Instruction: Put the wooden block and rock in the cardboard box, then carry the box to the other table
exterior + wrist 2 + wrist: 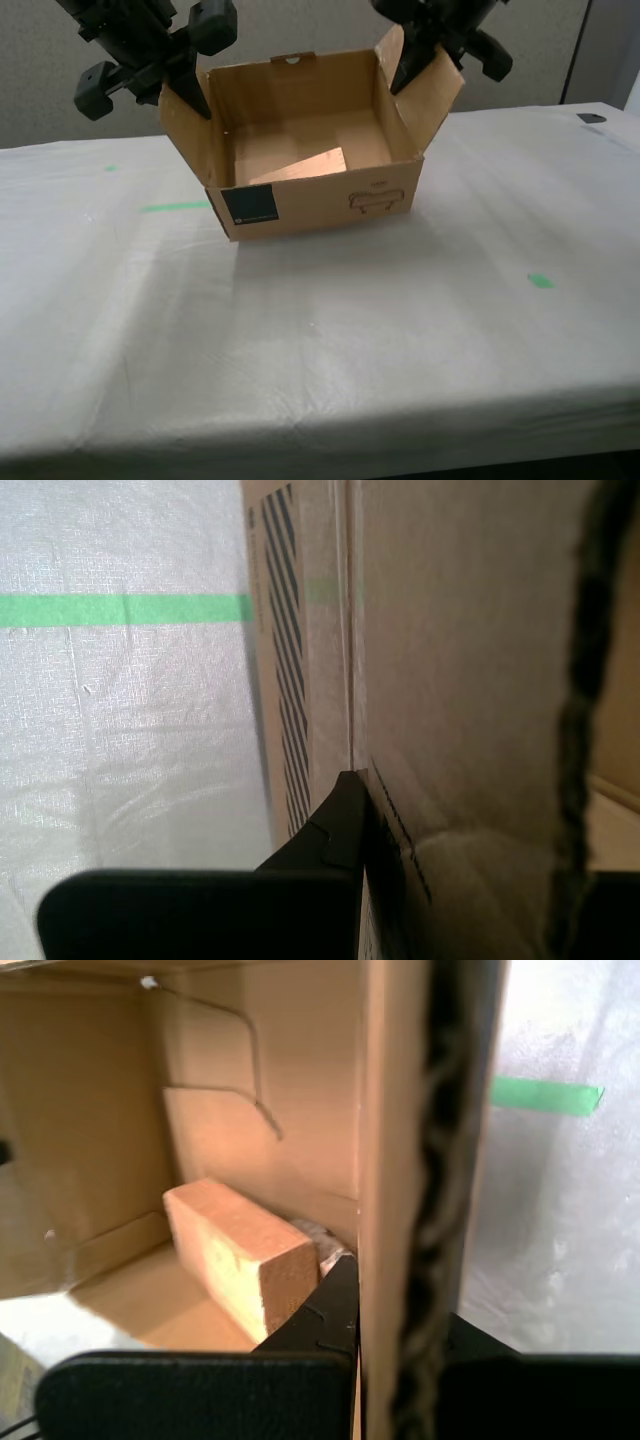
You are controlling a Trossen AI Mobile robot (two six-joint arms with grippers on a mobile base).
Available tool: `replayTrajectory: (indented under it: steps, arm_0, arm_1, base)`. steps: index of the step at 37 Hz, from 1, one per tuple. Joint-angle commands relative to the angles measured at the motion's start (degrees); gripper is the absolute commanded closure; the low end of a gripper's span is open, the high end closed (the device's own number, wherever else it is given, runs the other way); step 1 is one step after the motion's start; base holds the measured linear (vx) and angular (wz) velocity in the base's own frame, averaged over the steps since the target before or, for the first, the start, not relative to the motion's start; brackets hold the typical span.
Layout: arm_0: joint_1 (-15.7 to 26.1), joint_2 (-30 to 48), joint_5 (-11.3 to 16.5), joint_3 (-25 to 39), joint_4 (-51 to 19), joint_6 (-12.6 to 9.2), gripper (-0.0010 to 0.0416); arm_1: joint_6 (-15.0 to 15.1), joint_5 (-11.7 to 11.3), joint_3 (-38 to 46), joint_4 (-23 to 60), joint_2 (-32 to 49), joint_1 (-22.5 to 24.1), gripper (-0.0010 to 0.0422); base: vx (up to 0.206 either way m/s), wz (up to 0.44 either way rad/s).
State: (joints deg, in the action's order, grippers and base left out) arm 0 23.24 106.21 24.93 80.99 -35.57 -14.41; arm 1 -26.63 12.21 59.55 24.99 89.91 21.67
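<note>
Cardboard box (318, 190) is held tilted just above the white-cloth table (400, 330), both side flaps pinched
My first gripper (395, 1340) is clamped on one flap, my second gripper (365, 820) on the other. Wooden block (240, 1255) lies inside on the floor, rock (322, 1243) just beside it against the wall

I count one cardboard box (310, 190) just above one table (350, 340) covered in white cloth. Inside the box I see one wooden block (240, 1255) and, tucked behind it, one rock (322, 1243), only partly visible. Two grippers are in sight: my first gripper (358, 1305) and my second gripper (357, 825). On the cloth I count three green tape marks (175, 206) in the exterior view. One small dark object (590, 118) lies near the far edge of the table.
</note>
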Motion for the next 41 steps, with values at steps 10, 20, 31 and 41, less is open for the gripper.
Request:
replayTrajectory:
  steps: [10,20,31,41]
  arm_0:
    - [0.2,10.1,0.7,12.7,-6.6,-0.1,0.0407]
    - [0.2,11.6,0.7,15.4,-8.2,0.9,0.0406]
    - [0.2,11.6,-2.6,14.1,-7.9,0.8,0.0406]
    - [0.1,11.6,-2.4,13.8,-8.2,0.9,0.0406]
  arm_1:
    - [0.6,-0.5,1.6,-0.7,3.9,-0.2,0.0413]
    - [0.9,-0.6,5.4,-0.5,8.3,-0.3,0.0412]
    - [0.7,-1.2,7.6,-0.3,8.4,-1.5,0.0413]
    - [1.6,-1.3,9.7,3.7,10.7,-2.1,0.0412]
  base:
    - [0.000,0.000]
    - [0.000,0.000]
    - [0.000,0.000]
    - [0.000,0.000]
